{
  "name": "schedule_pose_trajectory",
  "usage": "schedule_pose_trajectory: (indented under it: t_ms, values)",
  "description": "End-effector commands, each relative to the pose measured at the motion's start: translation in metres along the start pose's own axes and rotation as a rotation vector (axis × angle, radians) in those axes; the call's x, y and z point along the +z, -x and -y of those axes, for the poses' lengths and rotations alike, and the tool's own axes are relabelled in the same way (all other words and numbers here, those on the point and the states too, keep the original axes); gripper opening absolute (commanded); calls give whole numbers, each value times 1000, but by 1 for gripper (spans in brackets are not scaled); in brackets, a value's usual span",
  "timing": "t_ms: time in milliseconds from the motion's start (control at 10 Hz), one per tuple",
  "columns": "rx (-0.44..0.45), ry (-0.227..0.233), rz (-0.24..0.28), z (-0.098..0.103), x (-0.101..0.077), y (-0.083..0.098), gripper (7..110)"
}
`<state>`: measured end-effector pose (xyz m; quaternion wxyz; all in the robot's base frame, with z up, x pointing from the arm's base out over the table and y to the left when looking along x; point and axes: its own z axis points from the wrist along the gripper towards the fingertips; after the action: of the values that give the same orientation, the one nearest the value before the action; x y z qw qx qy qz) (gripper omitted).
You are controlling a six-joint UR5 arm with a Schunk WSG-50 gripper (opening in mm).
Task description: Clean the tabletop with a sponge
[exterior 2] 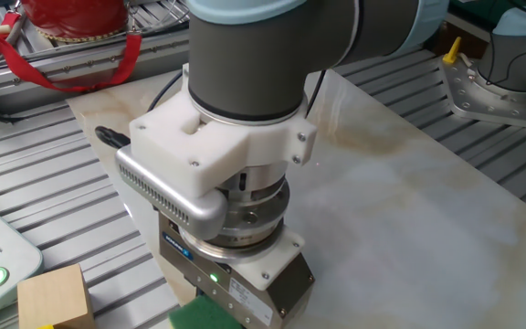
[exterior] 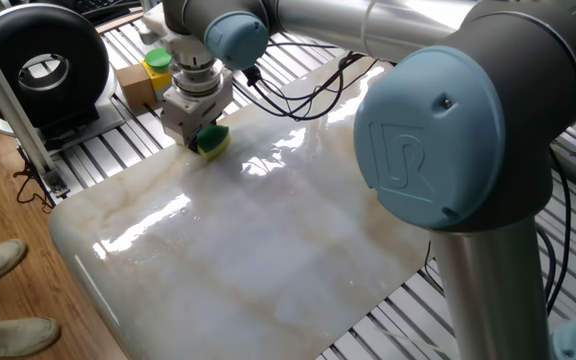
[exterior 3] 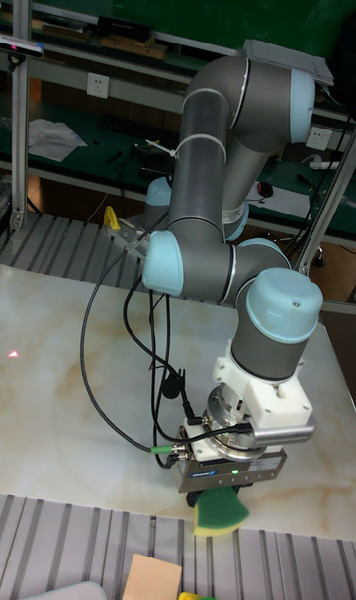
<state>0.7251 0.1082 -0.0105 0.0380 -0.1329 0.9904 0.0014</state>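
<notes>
The sponge, green on top of yellow foam, rests on the white marble tabletop near its far left edge. My gripper points straight down and is shut on the sponge. In the tall fixed view the sponge sits under the gripper right at the tabletop's near edge. In the other fixed view only a green corner of the sponge shows below the gripper body; the fingers are hidden there.
Wooden blocks with a yellow-and-green button stand on the ribbed metal slats just beyond the sponge. A black round device sits at far left. A black cable hangs from the arm over the slab. A red basket stands past the slab.
</notes>
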Motion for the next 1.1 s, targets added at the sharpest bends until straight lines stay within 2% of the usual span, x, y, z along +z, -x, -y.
schedule_pose_trajectory:
  t_ms: [0, 1000]
  values:
    - [11, 12, 4, -3, 0, 1, 7]
    - [20, -12, 17, -5, 0, 4, 7]
